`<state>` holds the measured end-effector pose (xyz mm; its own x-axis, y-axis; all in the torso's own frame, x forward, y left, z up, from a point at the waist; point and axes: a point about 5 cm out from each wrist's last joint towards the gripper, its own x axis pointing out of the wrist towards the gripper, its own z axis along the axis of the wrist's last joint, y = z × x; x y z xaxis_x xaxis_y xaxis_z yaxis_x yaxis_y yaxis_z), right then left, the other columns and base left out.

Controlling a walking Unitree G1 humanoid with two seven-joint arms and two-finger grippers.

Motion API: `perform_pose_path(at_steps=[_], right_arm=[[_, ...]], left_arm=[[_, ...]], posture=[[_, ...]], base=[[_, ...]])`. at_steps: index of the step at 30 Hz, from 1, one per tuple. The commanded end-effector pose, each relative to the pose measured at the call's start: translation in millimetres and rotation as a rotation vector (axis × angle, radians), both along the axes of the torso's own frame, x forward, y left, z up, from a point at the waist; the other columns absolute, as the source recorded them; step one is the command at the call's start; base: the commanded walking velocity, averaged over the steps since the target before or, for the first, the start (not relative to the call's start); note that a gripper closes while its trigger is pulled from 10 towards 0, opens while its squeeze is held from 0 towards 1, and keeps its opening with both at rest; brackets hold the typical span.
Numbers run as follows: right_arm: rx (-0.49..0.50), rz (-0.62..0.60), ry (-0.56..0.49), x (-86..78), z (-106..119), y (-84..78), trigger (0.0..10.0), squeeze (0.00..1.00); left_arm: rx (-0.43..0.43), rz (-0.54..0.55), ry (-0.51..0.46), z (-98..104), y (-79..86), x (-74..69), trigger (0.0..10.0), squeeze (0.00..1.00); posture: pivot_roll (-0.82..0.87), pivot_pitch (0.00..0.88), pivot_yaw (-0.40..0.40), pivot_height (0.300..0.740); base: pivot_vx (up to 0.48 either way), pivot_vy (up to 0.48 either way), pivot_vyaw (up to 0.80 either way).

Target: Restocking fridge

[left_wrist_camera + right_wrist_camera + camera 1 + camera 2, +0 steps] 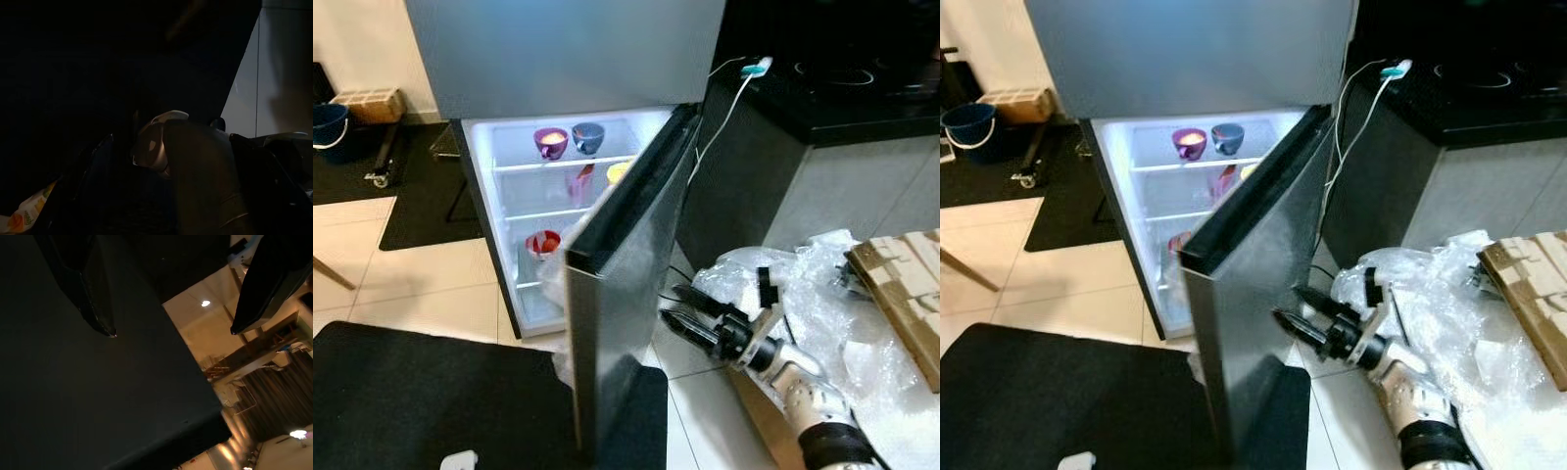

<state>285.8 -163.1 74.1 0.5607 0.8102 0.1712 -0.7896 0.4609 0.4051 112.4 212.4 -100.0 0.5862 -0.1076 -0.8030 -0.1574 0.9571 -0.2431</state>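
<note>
Left eye view: fridge (509, 196) is being shown w/ lower door (626, 294) swung open at 12 o'clock, prob. so shelves can be restocked. Right hand (677, 311), fingers spread and holding nothing, is being held just beside door's outer face. Two cups (570, 140) are sitting on top shelf. No legible labels.

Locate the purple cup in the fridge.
In the left eye view, the purple cup stands on the top shelf of the open fridge, just left of the blue cup.
</note>
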Motion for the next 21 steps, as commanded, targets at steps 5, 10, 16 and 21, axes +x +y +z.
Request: perform_pose_path(at_steps=[5,10,16,21], right_arm=[[-0.270,-0.401,0.183,4.8,-36.0,-46.5,10.0,0.00],[-0.480,-0.508,0.331,-21.2,-68.3,-69.6,10.0,0.00],[-0.596,-0.562,0.460,-45.6,-91.3,-82.7,10.0,0.00],[-0.753,-0.610,0.591,-77.9,-115.5,-97.6,10.0,0.00]], left_arm=[[0.016,-0.006,0.020,-1.2,1.2,-3.3,10.0,0.00],[0.030,-0.011,0.032,-1.7,1.0,-3.3,10.0,0.00],[0.038,-0.018,0.039,-2.2,-0.5,-2.7,10.0,0.00],[0.043,-0.023,0.049,-2.8,-1.3,-3.1,10.0,0.00]], posture=[[0.02,0.000,-0.038,0.740],[0.02,0.000,-0.041,0.740],[0.02,0.000,-0.039,0.740],[0.02,0.000,-0.038,0.740]], base=[[0.000,0.000,0.00],[0.000,0.000,0.00],[0.000,0.000,0.17],[0.000,0.000,0.79]])
